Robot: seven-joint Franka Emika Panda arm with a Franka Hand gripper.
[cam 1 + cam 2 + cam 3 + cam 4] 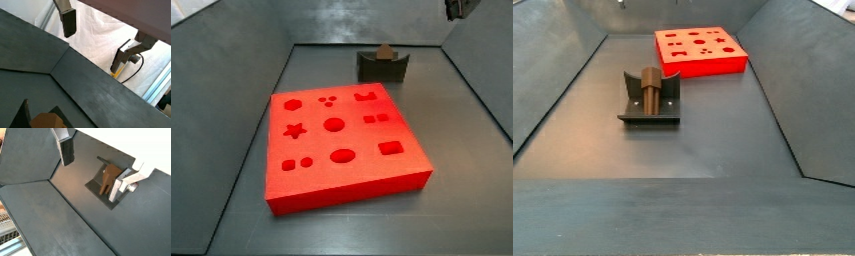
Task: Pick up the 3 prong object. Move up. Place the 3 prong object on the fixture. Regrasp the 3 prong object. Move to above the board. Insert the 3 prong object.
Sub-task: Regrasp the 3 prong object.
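In a side view the fixture [649, 100] stands nearest on the dark floor, with the 3 prong object [648, 84] resting upright in its notch. Beyond it lies the board [700, 50], well apart from the fixture. In both wrist views the claw [97, 168] hangs high above the floor, open and empty, its fingers [66, 150] spread wide. The brown peg shows below it in the fixture [100, 185]. In a side view only the claw's tip [456, 8] shows at the top edge.
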